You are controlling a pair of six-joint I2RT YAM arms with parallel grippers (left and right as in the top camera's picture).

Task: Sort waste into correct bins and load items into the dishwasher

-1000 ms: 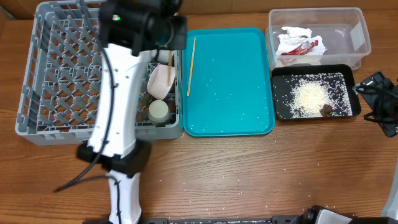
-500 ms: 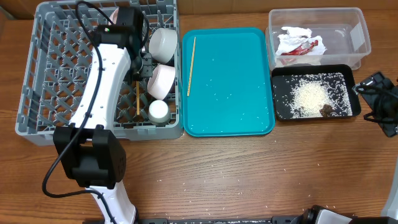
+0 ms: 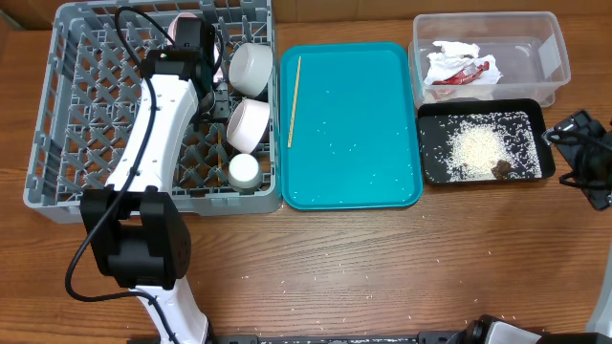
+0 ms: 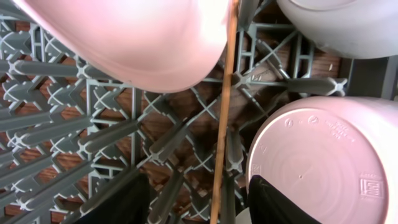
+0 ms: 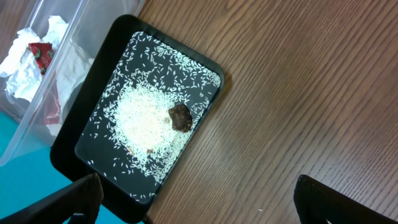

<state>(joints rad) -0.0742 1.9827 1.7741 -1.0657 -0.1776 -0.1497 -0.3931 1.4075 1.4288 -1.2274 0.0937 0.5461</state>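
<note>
My left gripper is down inside the dishwasher, jaws open. A wooden chopstick lies on the lattice floor between its fingers, touching neither. A pink plate and two bowls surround it. From overhead, the left gripper sits beside the bowls, with the cup below. A second chopstick lies on the teal tray. My right gripper hangs open over bare wood beside the black bin, which holds rice and a brown scrap.
The clear bin at the back right holds the napkin and the red wrapper. Stray rice grains dot the teal tray and the wood in front. The right gripper is at the table's right edge.
The left arm swung left and came down into the rack; its jaws went from shut to open, leaving the chopstick on the rack floor. The right arm has not moved.
</note>
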